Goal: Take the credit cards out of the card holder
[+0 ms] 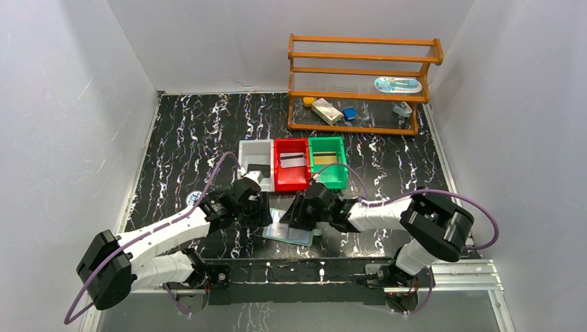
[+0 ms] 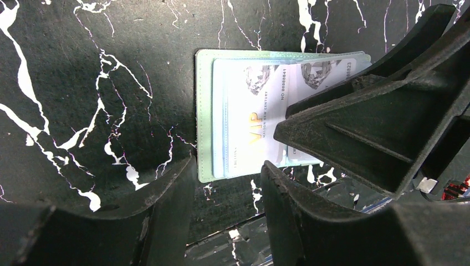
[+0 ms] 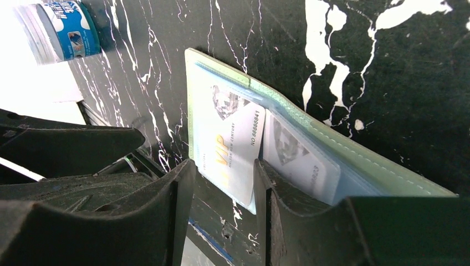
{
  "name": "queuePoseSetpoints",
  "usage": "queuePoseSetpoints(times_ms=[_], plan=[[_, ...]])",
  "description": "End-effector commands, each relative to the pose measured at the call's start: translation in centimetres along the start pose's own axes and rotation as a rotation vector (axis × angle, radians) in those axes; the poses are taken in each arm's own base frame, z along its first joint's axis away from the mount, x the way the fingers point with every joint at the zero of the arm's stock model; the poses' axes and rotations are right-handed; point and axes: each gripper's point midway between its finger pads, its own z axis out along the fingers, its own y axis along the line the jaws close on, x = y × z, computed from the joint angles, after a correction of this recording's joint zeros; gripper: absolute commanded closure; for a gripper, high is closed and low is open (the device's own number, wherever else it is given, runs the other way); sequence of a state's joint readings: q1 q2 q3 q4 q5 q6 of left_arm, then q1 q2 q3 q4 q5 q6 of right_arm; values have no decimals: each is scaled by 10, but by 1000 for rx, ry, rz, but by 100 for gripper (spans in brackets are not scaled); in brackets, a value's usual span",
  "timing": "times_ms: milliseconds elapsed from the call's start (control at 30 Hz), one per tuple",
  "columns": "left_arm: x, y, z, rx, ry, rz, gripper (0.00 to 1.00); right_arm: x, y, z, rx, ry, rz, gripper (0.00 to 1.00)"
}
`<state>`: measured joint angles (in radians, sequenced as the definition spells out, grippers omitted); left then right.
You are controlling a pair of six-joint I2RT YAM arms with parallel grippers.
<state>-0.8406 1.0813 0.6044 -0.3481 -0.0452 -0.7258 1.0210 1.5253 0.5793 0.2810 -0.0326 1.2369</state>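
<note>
The card holder (image 1: 289, 234) lies open and flat on the black marble table, near the front edge between both grippers. In the left wrist view its grey-green edge (image 2: 204, 111) frames clear pockets holding a pale VIP credit card (image 2: 252, 119) and a second pale card (image 2: 327, 71). My left gripper (image 2: 227, 185) stands open just off the holder's near corner, with nothing between its fingers. My right gripper (image 3: 221, 185) is open over the holder (image 3: 360, 163). The VIP card's (image 3: 233, 141) lower edge sits between its jaws, and one finger (image 3: 269, 194) rests by the second card (image 3: 302, 158).
A white bin (image 1: 244, 153), a red bin (image 1: 280, 166) and a green bin (image 1: 340, 155) stand in a row behind the holder, each with a card inside. A wooden rack (image 1: 360, 72) with small items is at the back right. A blue-and-white tin (image 3: 61, 30) stands left of the holder.
</note>
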Motion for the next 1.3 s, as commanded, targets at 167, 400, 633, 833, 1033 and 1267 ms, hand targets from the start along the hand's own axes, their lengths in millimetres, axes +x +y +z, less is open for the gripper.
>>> queuePoseSetpoints(times_ms=[167, 400, 633, 833, 1033, 1267], plan=[[-6, -7, 1, 22, -7, 12, 55, -6, -23, 0, 41, -60, 64, 51], [-1, -7, 9, 22, 23, 19, 55, -10, -19, -6, 42, -78, 63, 52], [-1, -19, 13, 83, 33, 36, 56, -10, -17, -7, 72, -67, 43, 53], [-1, -23, 15, 105, 43, 57, 58, -13, 0, -10, 25, -63, 23, 56], [1, -25, 18, 107, 64, 65, 60, -15, -3, -13, 65, -67, 17, 56], [1, -33, 19, 152, 77, 85, 60, -13, -10, -14, 87, -72, 22, 58]])
